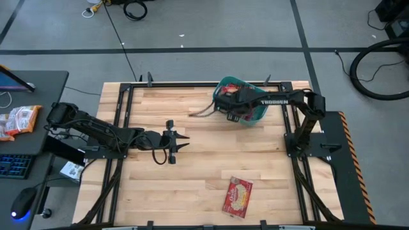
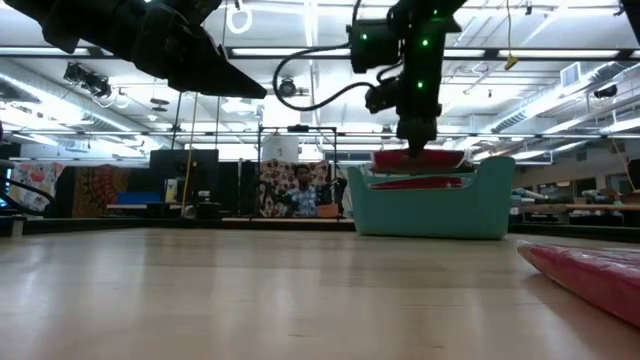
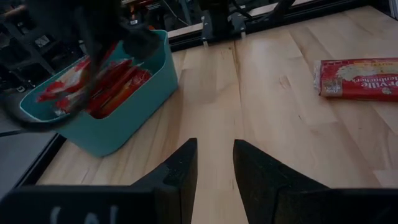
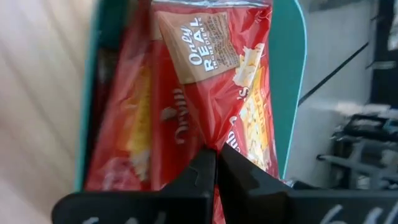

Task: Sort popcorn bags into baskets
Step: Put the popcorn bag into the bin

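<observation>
Right hand (image 4: 216, 163) pinches a popcorn bag (image 4: 205, 81) over the teal tub (image 4: 287, 74); left hand (image 3: 214, 163) slightly open

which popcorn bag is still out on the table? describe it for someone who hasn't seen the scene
On the wooden table, look opposite the teal basket, near the table's front edge. A flat red popcorn bag lies there alone; the other bags are in the basket.

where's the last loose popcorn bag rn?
High view: the loose popcorn bag lies flat near the table's front edge, right of centre, apart from the teal basket at the back.
</observation>
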